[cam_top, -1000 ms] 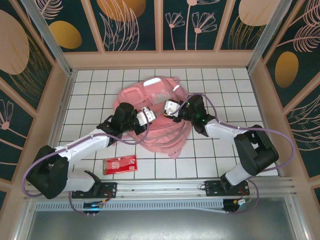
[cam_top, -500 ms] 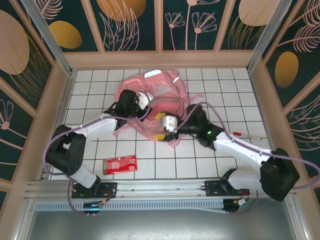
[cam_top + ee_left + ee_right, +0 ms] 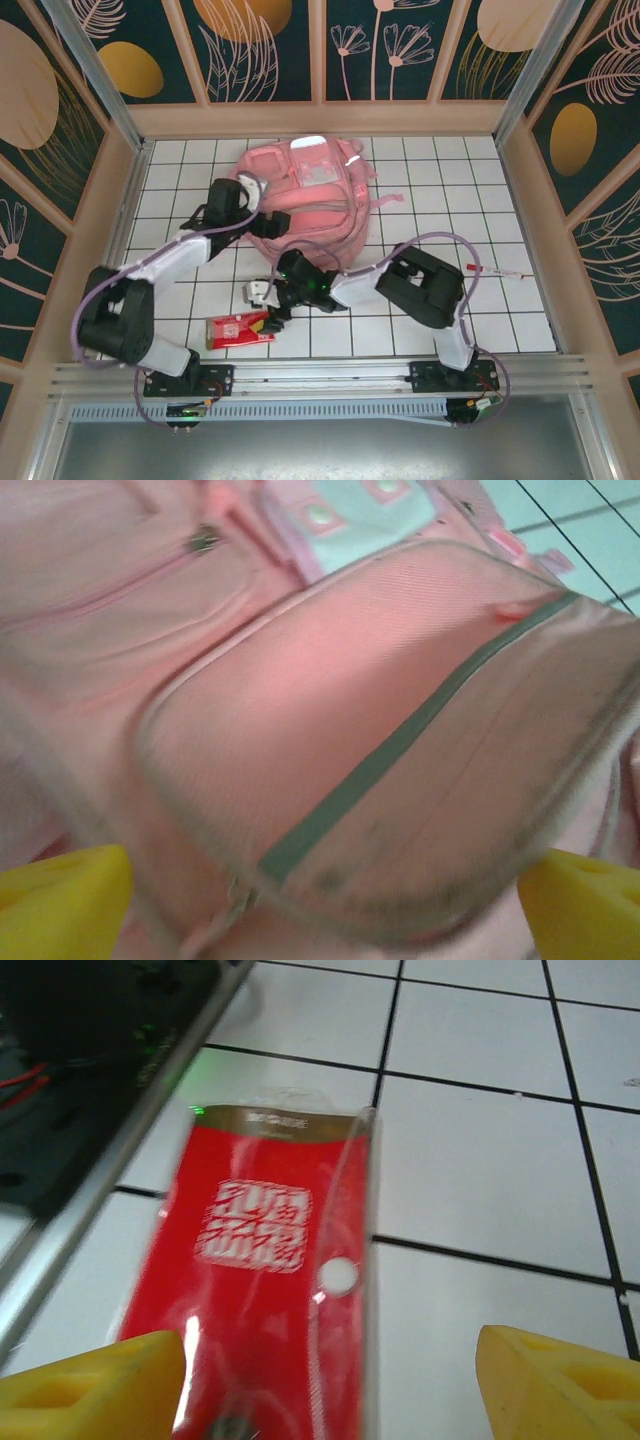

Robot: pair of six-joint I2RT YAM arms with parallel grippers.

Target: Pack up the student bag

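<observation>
At the left edge of the student bag (image 3: 315,195): left gripper (image 3: 247,190), jaws wide apart, nothing clamped. From its wrist camera, yellow fingertips (image 3: 62,900) far out at the two bottom corners, a pink pocket (image 3: 330,710) of the bag straight ahead between them, crossed by a grey-green strip (image 3: 400,750). Cannot tell whether touching the fabric or just short of it.

Off the bag's near-left corner, well apart from it: red packet (image 3: 240,328), flat on the white tiled table (image 3: 430,180).

Between bag and packet, near the bag's near edge but clear of it: right gripper (image 3: 262,295), likewise spread open and empty, pointed away from the bag and down at the packet. From that wrist camera, yellow fingertips (image 3: 95,1380) wide to either side, the packet's red face with white characters under a shiny wrapper lying below and between them, untouched.

The bag itself: a soft pink heap toward the far middle of the table, front side up, clear panel (image 3: 318,172) at its far end, so beside the left claw and behind the right one.

Right of the bag, well apart on the near side: a thin stick (image 3: 497,271), too small to identify.
</observation>
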